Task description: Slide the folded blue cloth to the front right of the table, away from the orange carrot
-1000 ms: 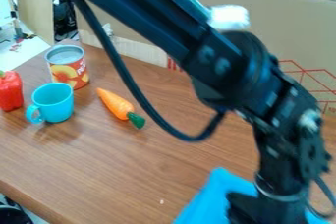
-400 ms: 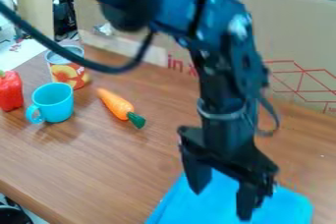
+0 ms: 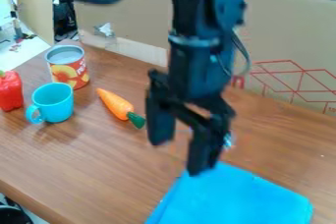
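The black gripper [image 3: 179, 155] hangs over the middle of the wooden table, its two fingers apart with nothing seen between them. One fingertip overlaps the upper edge of a folded blue cloth [image 3: 233, 198] in the view; whether they touch I cannot tell. Left of the gripper lies an orange toy carrot [image 3: 117, 104], its green top toward the gripper. A light-blue cup [image 3: 54, 101] stands upright farther left, handle at its lower left. Behind the cup is a can with a fruit label [image 3: 68, 68]. At the left edge sits a red toy pepper [image 3: 10, 90].
A tall cardboard panel [image 3: 289, 41] runs along the back of the table [image 3: 85, 169]. Papers and small items lie on a white surface at the upper left. A dark round object [image 3: 13, 215] is below the table's front left edge.
The arm has swung left and the gripper has risen away from the front right, uncovering more of the blue cloth. The carrot, cup, can and pepper have stayed put.
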Controlling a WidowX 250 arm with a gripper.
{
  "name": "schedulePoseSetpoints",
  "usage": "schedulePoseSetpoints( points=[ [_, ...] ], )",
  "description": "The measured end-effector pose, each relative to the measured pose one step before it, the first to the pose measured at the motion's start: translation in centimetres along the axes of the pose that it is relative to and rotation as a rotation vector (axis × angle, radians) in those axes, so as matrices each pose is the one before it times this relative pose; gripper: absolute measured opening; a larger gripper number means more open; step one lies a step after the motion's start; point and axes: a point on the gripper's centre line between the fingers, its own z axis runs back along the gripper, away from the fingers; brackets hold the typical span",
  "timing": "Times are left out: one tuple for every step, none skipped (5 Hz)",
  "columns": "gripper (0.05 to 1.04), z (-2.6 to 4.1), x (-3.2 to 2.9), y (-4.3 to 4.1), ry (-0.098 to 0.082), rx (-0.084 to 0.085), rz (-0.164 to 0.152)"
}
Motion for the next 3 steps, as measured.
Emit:
schedulePoseSetpoints(
  points=[
    [1.004, 1.745, -0.596, 2.501, 0.039, 0.0375, 0.0269],
    [1.004, 0.409, -0.359, 2.716, 0.0035, 0.0127, 0.0322],
    [1.004, -0.145, -0.182, 2.496, -0.0266, 0.0169, 0.0296]
  ],
)
